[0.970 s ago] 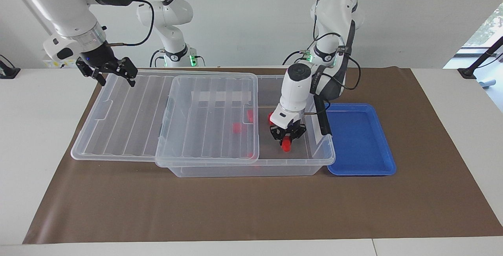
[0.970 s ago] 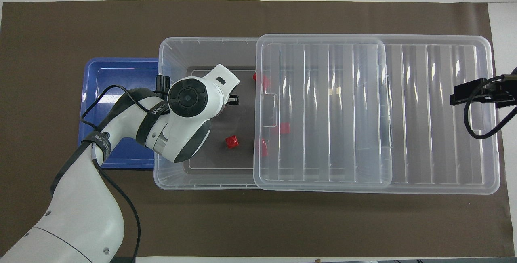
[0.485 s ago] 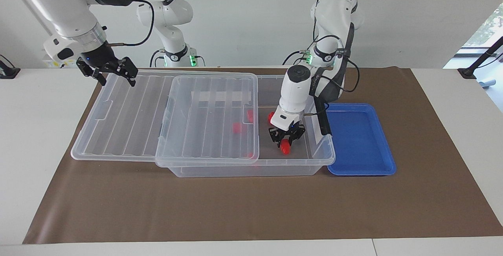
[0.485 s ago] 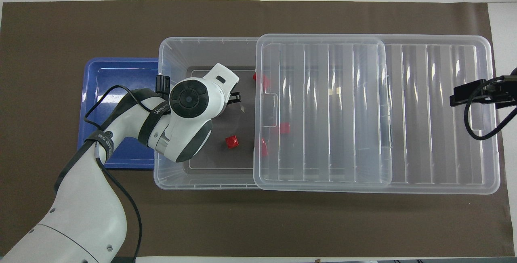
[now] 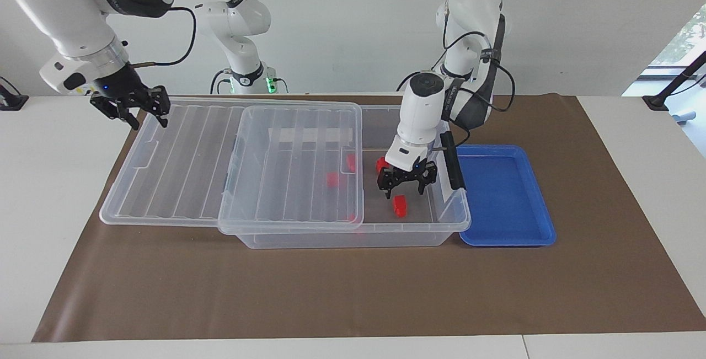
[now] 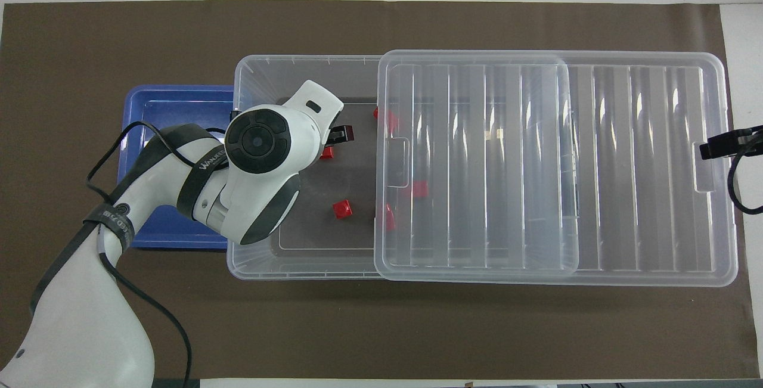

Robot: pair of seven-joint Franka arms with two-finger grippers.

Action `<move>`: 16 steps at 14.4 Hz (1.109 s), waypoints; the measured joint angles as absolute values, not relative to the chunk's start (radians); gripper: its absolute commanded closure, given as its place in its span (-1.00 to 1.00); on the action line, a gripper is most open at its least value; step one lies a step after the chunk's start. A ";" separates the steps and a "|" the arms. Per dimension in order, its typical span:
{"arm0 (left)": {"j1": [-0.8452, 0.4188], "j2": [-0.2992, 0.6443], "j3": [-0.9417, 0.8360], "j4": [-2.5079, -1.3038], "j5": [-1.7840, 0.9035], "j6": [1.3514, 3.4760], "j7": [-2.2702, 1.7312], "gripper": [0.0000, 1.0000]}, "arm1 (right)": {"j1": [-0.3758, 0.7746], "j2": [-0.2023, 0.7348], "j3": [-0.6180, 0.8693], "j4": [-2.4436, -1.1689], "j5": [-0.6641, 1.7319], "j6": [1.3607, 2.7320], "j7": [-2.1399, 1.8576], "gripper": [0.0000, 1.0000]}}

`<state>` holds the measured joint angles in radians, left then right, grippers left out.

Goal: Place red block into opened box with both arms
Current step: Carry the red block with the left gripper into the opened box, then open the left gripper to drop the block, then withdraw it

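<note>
The box (image 5: pixel 453 220) is a clear bin on the brown mat, with its ribbed lid (image 5: pixel 176 160) slid toward the right arm's end so one end of the box is uncovered. My left gripper (image 5: pixel 408 182) hangs open inside that uncovered end, just above a red block (image 5: pixel 400 205) lying free on the box floor (image 6: pixel 326 152). Another red block (image 5: pixel 381 165) lies nearer to the robots, and more red blocks (image 5: pixel 332 178) show through the lid. My right gripper (image 5: pixel 140 113) hovers open and empty over the lid's outer end.
A shallow blue tray (image 5: pixel 504 199) sits against the box at the left arm's end. The brown mat (image 5: pixel 331 293) covers the table's middle. The left arm's wrist (image 6: pixel 262 143) overhangs the box's uncovered end.
The left gripper opened, dropped the red block onto the box floor and rose a little. The right gripper moved outward off the lid toward its own end, its fingers drawing closer together.
</note>
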<state>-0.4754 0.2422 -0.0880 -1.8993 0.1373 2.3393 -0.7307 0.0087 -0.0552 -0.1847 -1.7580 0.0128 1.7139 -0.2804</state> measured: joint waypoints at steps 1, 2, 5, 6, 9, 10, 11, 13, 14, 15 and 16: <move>-0.475 0.204 -0.088 -1.898 0.137 2.297 -0.731 -1.00 | -0.003 -0.061 -0.196 -1.781 0.013 1.743 -0.324 1.00; -0.475 0.167 -0.086 -1.896 0.137 2.254 -0.730 -1.00 | -0.008 -0.065 -0.212 -1.803 0.013 1.769 -0.356 1.00; -0.454 0.075 -0.081 -1.895 0.138 2.152 -0.668 -1.00 | -0.020 -0.062 -0.269 -1.844 0.011 1.816 -0.381 1.00; -0.435 0.054 -0.078 -1.895 0.134 2.132 -0.629 -1.00 | -0.028 -0.056 -0.288 -1.851 0.011 1.831 -0.384 1.00; -0.345 0.014 -0.073 -1.894 0.039 2.100 -0.480 -1.00 | -0.068 -0.018 -0.304 -1.862 0.011 1.874 -0.385 1.00; -0.314 0.005 -0.071 -1.893 0.014 2.083 -0.424 -1.00 | -0.075 -0.002 -0.304 -1.864 0.011 1.891 -0.385 1.00; -0.286 -0.002 -0.070 -1.891 0.004 2.064 -0.375 -1.00 | -0.075 0.012 -0.305 -1.868 0.011 1.910 -0.385 1.00; -0.238 -0.011 -0.069 -1.878 0.000 2.018 -0.288 -1.00 | -0.075 0.030 -0.305 -1.886 0.011 1.948 -0.385 1.00; -0.215 -0.012 -0.069 -1.863 -0.001 1.989 -0.248 -1.00 | -0.074 0.033 -0.304 -1.902 0.011 1.968 -0.385 1.00; -0.192 -0.012 -0.069 -1.843 -0.001 1.958 -0.204 -1.00 | -0.073 0.033 -0.304 -1.916 0.011 1.981 -0.385 1.00; -0.171 -0.012 -0.068 -1.822 -0.001 1.927 -0.161 -1.00 | -0.073 0.034 -0.302 -1.926 0.011 1.986 -0.385 1.00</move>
<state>-0.1705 -0.0121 -0.0683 -1.8220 -0.0012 1.9269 -0.1611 -0.0726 0.0337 -0.3025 -1.9258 0.0115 1.9864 -0.3849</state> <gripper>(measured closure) 0.000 0.991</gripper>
